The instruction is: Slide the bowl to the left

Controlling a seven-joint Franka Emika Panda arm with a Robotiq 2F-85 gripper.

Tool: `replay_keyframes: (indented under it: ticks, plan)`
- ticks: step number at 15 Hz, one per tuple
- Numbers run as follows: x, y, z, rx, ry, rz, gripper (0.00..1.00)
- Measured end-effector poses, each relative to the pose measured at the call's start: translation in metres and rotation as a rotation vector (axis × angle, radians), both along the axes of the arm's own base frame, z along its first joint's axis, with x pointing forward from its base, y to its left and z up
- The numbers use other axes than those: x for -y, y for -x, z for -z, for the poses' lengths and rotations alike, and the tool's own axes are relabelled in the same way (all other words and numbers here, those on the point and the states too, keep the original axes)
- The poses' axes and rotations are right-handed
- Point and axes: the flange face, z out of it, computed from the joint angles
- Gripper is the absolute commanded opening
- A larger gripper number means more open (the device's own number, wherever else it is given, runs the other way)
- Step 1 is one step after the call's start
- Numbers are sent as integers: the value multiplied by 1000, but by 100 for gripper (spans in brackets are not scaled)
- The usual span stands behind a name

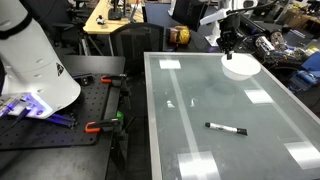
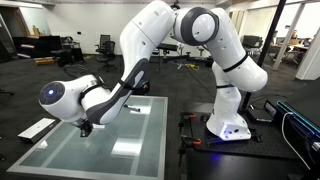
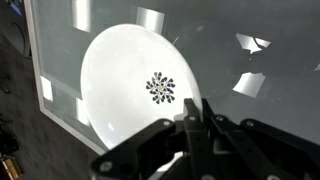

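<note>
The white round bowl [image 1: 241,68] is held up above the far end of the glass table [image 1: 200,110]. In the wrist view the bowl [image 3: 120,90] fills the left half, with a small dark flower-like mark at its centre. My gripper [image 1: 229,47] stands over the bowl's rim. In the wrist view its fingers [image 3: 193,118] are drawn together right where the rim runs between them, so it looks shut on the rim. In an exterior view the gripper [image 2: 84,127] is low over the table's near corner, and the bowl is hidden behind it.
A black marker pen [image 1: 226,128] lies on the glass nearer the camera. Orange-handled clamps [image 1: 100,126] sit on the black bench beside the table. The arm's base [image 2: 228,125] stands on that bench. The table edge [image 3: 40,90] runs close to the bowl.
</note>
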Motion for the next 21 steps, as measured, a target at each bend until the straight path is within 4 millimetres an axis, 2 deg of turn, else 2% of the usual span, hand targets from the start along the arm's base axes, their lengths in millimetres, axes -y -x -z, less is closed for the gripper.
replay_keyframes:
  ticks: [7, 21]
  plan:
    - [-34, 8, -6, 8, -5, -46, 2]
    - [-68, 23, -8, -29, 2, -126, 2]
